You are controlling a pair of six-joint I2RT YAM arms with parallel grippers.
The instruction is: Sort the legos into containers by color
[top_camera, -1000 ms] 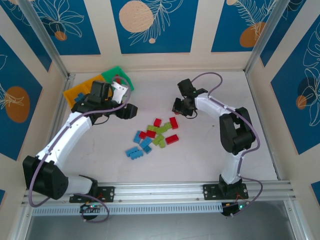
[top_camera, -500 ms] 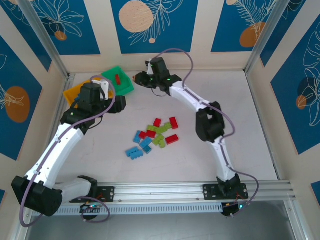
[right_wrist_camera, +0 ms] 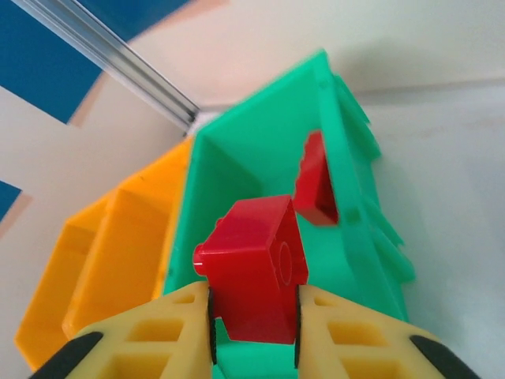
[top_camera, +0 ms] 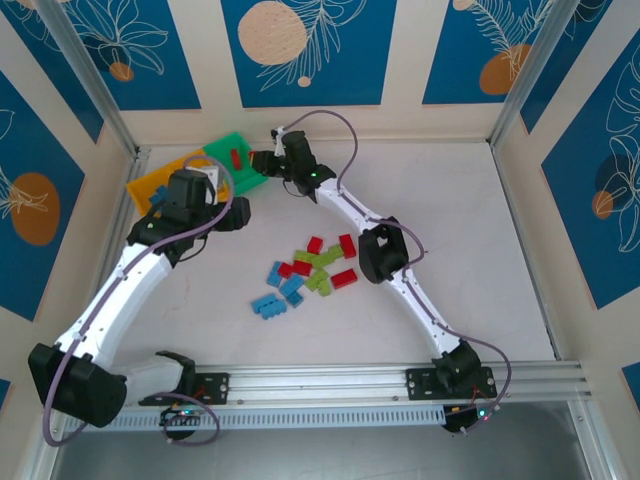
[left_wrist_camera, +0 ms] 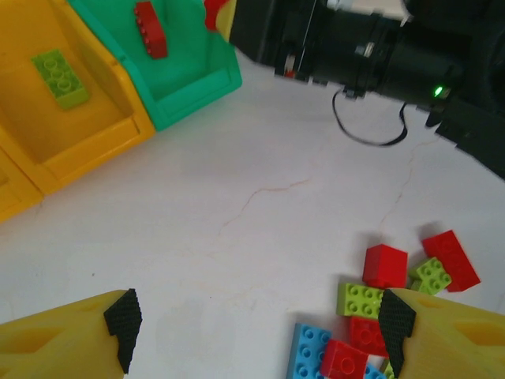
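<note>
My right gripper [right_wrist_camera: 252, 330] is shut on a red lego [right_wrist_camera: 254, 272] and hangs over the green container [right_wrist_camera: 237, 150]; in the top view it [top_camera: 258, 164] is at that bin's right rim. Another red lego [right_wrist_camera: 316, 183] lies inside. The green container [left_wrist_camera: 197, 83] adjoins an orange-yellow one [left_wrist_camera: 95, 154] that holds a lime lego [left_wrist_camera: 61, 76]. My left gripper [left_wrist_camera: 260, 324] is open and empty above bare table, left of the loose pile of red, lime and blue legos [top_camera: 310, 268].
The right arm [left_wrist_camera: 371, 51] stretches across the far side of the table towards the bins, with its cable looping above it. The row of containers [top_camera: 165, 180] sits in the far left corner by the metal frame post. Walls close in the table.
The right arm has swung from the middle right of the table over to the green container, carrying the red lego. The left gripper has shifted slightly left and widened a little.
</note>
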